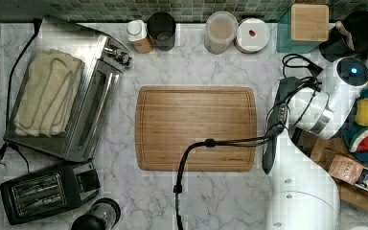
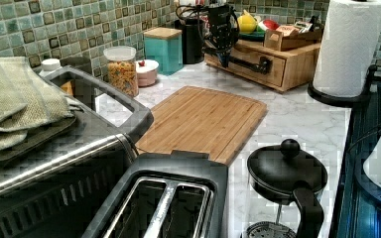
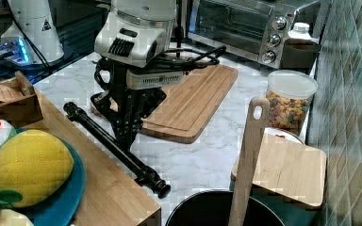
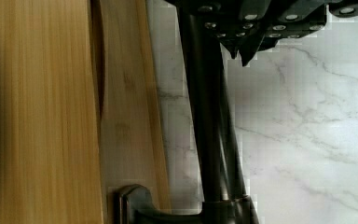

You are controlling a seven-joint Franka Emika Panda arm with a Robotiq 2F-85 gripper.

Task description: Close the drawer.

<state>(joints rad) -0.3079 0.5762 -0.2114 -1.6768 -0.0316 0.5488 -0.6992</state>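
Across the middle of the marble counter [image 1: 196, 67], a grooved brown cutting board [image 1: 196, 128], crossed in the top view by a black cable [image 1: 191, 148]. On the top view's left, a toaster oven [image 1: 76, 96] with a folded towel [image 1: 48, 93] on top, a black toaster [image 1: 43, 191] below it. Along the tiled wall, a cereal jar [image 2: 122, 69] and a teal canister [image 2: 164, 49] with a wooden lid. Toward the left view's right, a paper towel roll [image 2: 349, 44] and, nearer the camera, a French press [image 2: 283, 183]. Nothing between cutting board and cabinet but the gripper and the black cable over bare marble. At the far end of the counter in the left view, the drawer [image 2: 278, 74], set in a low bamboo cabinet under a flat top slab [image 3: 99, 188] loaded with plush fruit [image 3: 28, 167] on a blue plate [image 3: 70, 197]. Light bamboo front [image 4: 126, 116], long black bar handle [image 3: 141, 167] on two posts. Nearly home, with just a thin dark gap between front and slab in the wrist view. Gripper [image 3: 124, 136] down at the handle, fingers drawn together with nothing between them, tips close beside the bar on its marble side [image 4: 242, 53].
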